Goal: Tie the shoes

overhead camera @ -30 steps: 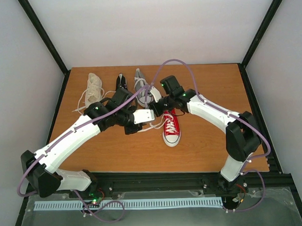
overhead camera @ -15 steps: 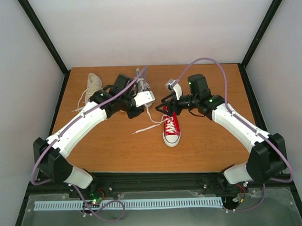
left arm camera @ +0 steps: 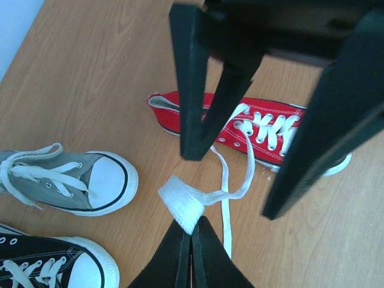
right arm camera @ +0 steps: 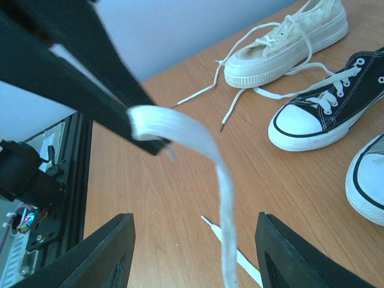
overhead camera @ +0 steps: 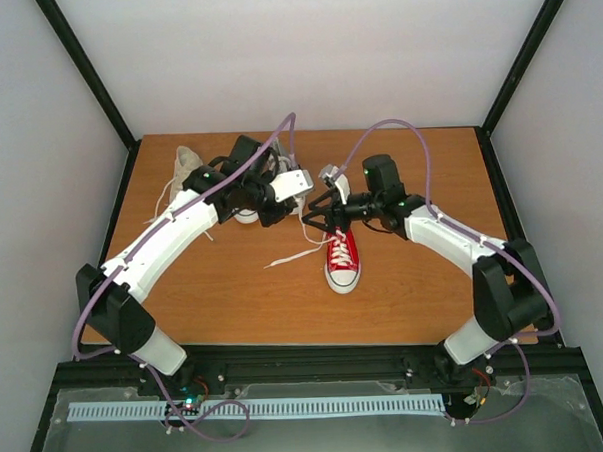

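Observation:
My left gripper (left arm camera: 192, 221) is shut on a loop of the red shoe's white lace (left arm camera: 183, 203) and holds it up off the table. The lace runs back to the red shoe (left arm camera: 270, 129), which lies on its sole (overhead camera: 342, 262). My right gripper (right arm camera: 198, 258) is open and empty, its jaws straddling the hanging lace (right arm camera: 225, 204) just below the left gripper's fingertips (right arm camera: 147, 144). In the top view the two grippers, left (overhead camera: 306, 191) and right (overhead camera: 319, 213), meet above the red shoe's heel. The grey shoe (left arm camera: 78, 183), the black shoe (left arm camera: 48, 264) and the cream shoe (right arm camera: 288, 42) lie to the left.
The cream shoe's loose laces (right arm camera: 234, 102) trail over the wooden table (overhead camera: 424, 281). One free lace end of the red shoe (overhead camera: 288, 257) lies on the table to its left. Black frame rails (overhead camera: 106, 94) stand at the table's sides.
My left gripper has lifted the lace up and back, away from the near edge. My right arm has moved slightly to the right, with its open gripper now around the lace.

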Available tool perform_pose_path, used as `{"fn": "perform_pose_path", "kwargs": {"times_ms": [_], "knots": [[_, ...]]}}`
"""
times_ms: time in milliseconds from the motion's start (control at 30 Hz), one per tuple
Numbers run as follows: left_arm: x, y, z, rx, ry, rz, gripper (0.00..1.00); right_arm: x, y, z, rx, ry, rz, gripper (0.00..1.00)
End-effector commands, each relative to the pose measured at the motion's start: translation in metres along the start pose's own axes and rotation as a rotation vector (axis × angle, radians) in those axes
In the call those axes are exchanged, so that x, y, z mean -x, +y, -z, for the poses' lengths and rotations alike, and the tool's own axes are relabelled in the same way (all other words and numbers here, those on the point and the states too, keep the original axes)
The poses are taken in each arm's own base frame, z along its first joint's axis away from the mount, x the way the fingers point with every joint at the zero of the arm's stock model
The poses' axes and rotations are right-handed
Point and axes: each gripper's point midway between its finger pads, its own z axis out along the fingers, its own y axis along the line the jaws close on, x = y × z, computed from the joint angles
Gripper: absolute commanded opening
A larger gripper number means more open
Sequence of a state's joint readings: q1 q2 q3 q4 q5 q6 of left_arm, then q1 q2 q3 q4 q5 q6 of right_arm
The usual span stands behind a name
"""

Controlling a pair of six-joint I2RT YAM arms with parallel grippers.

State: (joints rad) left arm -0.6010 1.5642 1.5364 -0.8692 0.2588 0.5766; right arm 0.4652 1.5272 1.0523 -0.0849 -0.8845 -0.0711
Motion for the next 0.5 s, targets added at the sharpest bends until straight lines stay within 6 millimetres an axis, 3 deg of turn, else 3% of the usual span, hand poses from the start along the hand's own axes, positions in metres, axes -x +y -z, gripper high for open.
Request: {"fn": "perform_pose_path", "kwargs": {"times_ms": [0, 167, 433, 467], "knots": [[0.011, -0.003, 0.009, -0.038, -0.026, 0.005, 0.01, 0.015, -0.005, -0.014, 0.034, -0.048, 0.081, 0.57], [0.011, -0.006, 0.008, -0.060, -0.021, 0.011, 0.01, 0.015, -0.014, -0.027, 0.015, -0.053, 0.072, 0.50], [0.012, -0.009, 0.013, -0.085, -0.027, 0.027, 0.01, 0.016, -0.030, -0.028, -0.054, -0.064, 0.019, 0.04], [0.011, -0.007, 0.012, -0.086, -0.029, 0.047, 0.19, 0.015, -0.036, -0.028, -0.085, -0.060, -0.015, 0.03]]}}
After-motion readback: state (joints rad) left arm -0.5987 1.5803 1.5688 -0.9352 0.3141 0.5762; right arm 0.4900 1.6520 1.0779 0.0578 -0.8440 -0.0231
